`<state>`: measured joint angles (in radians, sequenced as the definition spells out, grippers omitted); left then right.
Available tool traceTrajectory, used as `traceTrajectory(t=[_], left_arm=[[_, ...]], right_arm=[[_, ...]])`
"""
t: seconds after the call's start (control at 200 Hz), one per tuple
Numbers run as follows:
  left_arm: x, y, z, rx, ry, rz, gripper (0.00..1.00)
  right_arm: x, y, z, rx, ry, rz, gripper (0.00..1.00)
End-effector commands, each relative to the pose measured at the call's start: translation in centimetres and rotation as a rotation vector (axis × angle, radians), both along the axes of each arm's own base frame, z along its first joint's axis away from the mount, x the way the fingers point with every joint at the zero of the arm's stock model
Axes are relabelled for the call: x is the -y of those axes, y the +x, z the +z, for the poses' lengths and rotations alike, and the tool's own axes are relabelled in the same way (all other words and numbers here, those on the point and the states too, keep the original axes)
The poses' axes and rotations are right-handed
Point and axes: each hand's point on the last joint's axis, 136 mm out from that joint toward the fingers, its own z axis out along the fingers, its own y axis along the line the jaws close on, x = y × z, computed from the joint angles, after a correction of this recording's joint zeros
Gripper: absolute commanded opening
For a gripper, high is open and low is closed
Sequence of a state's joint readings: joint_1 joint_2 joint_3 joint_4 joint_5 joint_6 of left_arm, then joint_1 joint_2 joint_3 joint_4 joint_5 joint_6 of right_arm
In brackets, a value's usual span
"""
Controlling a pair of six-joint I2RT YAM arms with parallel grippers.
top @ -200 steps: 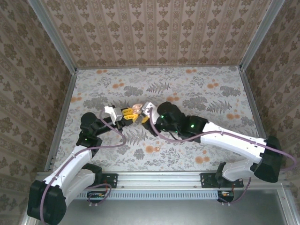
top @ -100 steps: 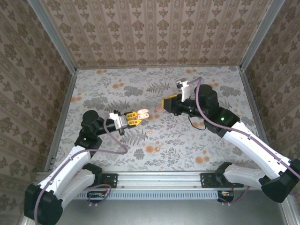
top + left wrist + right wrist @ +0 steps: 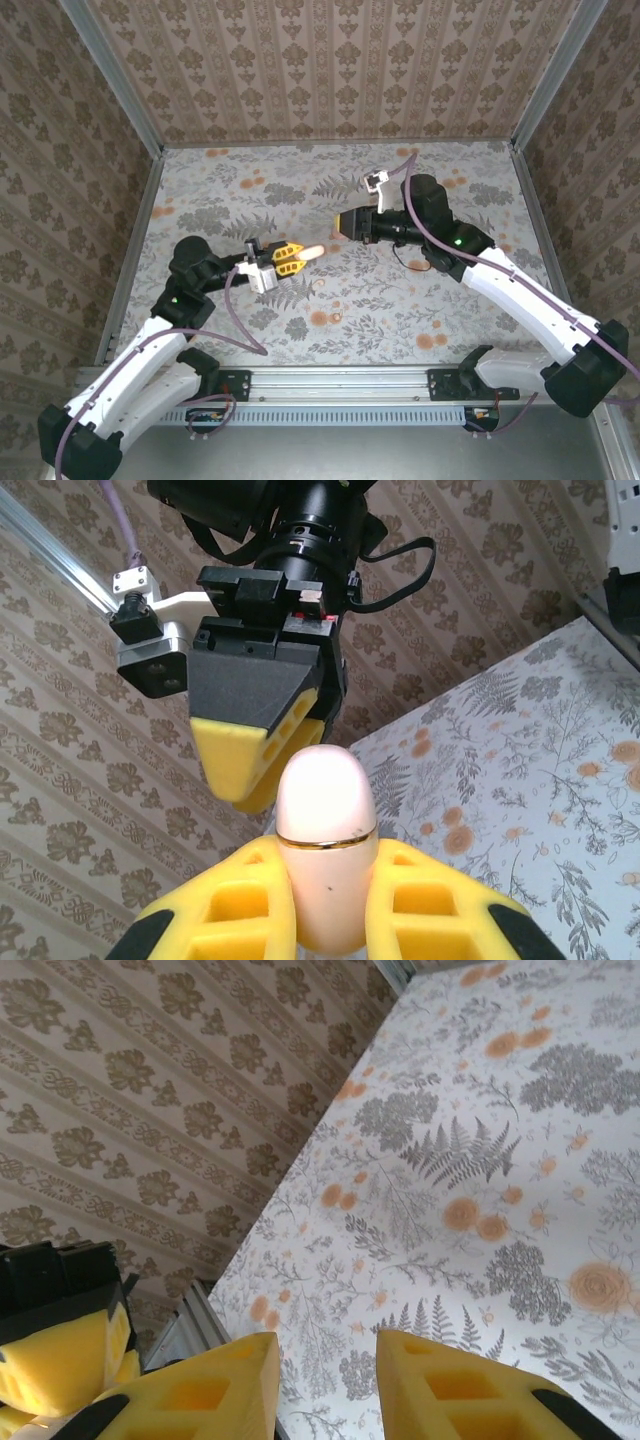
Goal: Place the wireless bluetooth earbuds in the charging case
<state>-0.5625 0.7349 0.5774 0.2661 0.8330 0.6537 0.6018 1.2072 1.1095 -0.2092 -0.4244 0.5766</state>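
1. Left wrist view, nearest to you: the left gripper (image 3: 330, 880) has its yellow fingers (image 3: 225, 910) clamped on either side of the charging case (image 3: 325, 810). The pale pink case stands on edge between them, its rounded end poking out past the tips.
2. A thin gold seam runs across the case and the two halves look pressed together, so you should judge it closed. You cannot tell from the shell whether the earbuds are inside.
3. Just beyond the case, the right gripper (image 3: 255, 775) hangs above and a little to its left, with its tips aimed towards the case but apart from it.
4. In the right wrist view, the right gripper's fingers (image 3: 440, 1380) stand apart with only the floral table (image 3: 520, 1110) visible through the gap, so they grip nothing.
5. From overhead, both grippers are up in the air over the middle of the table, facing each other with a gap between them.
6. The step in hand reads as a held presentation, with the case steadied for the free gripper.
7. Your next move probably calls for bringing the right tips squarely to the seam. Keep the left grip firm so the smooth shell does not twist or slip.
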Motion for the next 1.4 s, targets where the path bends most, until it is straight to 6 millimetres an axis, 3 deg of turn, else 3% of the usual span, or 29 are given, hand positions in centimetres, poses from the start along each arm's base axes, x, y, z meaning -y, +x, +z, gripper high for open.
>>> traceTrajectory(t=[0.0,0.12,0.28,0.58,0.65,0.8,0.95,1.145,1.395], left_arm=[[0.0,0.6,1.1,0.011,0.021,0.031,0.00],[0.0,1.6,-0.4,-0.134,0.043,0.052,0.00],[-0.7,3.2,-0.2,-0.329,-0.084,0.091,0.00],[-0.5,3.2,-0.3,-0.537,-0.091,0.031,0.00],[-1.3,4.2,-0.3,-0.578,-0.113,0.064,0.00],[-2.0,4.9,-0.2,-0.646,-0.145,0.078,0.00],[-2.5,5.5,-0.5,-0.710,-0.171,0.070,0.00],[-2.4,5.6,-0.5,-0.737,-0.180,0.054,0.00],[-2.3,5.2,-0.6,-0.756,-0.173,0.031,0.00]], right_arm=[[-0.2,-0.5,-0.1,-0.056,-0.011,0.025,0.30],[-2.0,-2.8,-0.9,-0.088,0.006,0.160,0.31],[-3.7,-5.4,-2.6,-0.050,-0.070,0.250,0.45],[-5.8,-3.6,-1.4,0.038,-0.066,0.296,0.55],[-6.2,-3.6,-1.1,0.046,-0.056,0.311,0.55],[-4.5,-3.2,-0.9,0.108,-0.056,0.220,0.55],[-3.2,-4.0,0.9,0.227,-0.030,0.182,0.56],[-5.4,-4.8,0.5,0.241,-0.091,0.271,0.59],[-6.2,-2.1,0.8,0.232,-0.114,0.238,0.60]])
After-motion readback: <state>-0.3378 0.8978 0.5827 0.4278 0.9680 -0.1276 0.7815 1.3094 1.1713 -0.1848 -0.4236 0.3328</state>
